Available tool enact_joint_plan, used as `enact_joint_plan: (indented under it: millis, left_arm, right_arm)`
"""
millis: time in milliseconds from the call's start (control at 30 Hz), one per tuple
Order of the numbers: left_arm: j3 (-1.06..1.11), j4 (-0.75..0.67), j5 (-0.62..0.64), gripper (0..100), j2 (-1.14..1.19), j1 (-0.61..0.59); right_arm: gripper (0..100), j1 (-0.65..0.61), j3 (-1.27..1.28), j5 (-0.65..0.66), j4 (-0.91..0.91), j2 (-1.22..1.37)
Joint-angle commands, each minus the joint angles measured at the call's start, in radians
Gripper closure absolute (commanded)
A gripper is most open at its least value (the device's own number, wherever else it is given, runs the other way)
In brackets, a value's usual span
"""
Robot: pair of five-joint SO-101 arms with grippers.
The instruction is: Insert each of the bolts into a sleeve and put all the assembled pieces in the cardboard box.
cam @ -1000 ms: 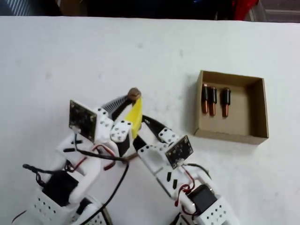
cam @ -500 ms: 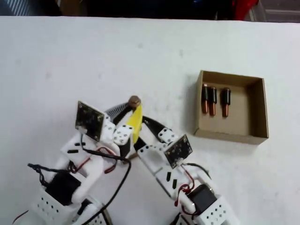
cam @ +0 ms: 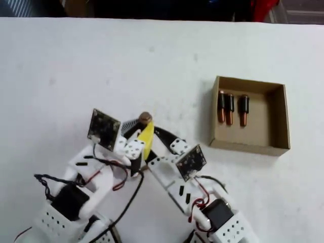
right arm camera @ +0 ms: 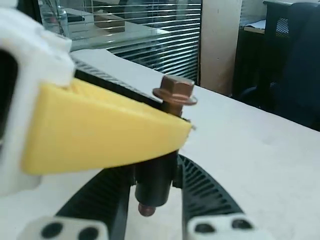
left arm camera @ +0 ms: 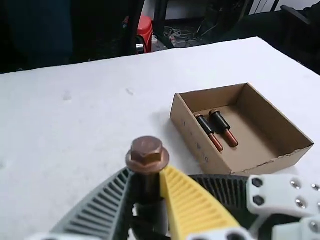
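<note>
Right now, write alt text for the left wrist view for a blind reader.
A copper bolt stands upright in a black sleeve, gripped between grey and yellow fingers. Beyond it on the white table sits an open cardboard box with two assembled pieces visible inside.

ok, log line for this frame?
left hand: shut on bolt | right hand: shut on sleeve | bolt through sleeve | cardboard box: three assembled pieces

One table carries one cardboard box near its right edge. In the box there are three assembled pieces. Outside it there is one more bolt and one black sleeve. The hands number two: left hand and right hand.
</note>
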Motion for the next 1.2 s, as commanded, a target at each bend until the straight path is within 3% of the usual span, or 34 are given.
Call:
enact_joint_plan:
  millis: [0,300,533,767,1167]
  left_arm:
    - [0.000,0.052,-0.018,98,-0.001,-0.007]
    - [-0.006,0.051,-0.018,96,-0.001,-0.013]
    - [-0.002,0.051,-0.020,76,-0.001,-0.015]
    - [-0.008,0.051,-0.021,76,-0.001,-0.018]
    - [-0.207,0.044,-0.023,77,-0.001,-0.200]
  right_arm:
    - [98.1,-0.001,0.008,0.014,-0.005,-0.016]
    - [98.1,-0.001,0.008,0.014,-0.005,-0.016]
    - [98.1,-0.001,0.008,0.014,-0.005,-0.016]
    - [98.1,-0.001,0.008,0.014,-0.005,-0.016]
    - [98.1,-0.001,0.008,0.014,-0.004,-0.016]
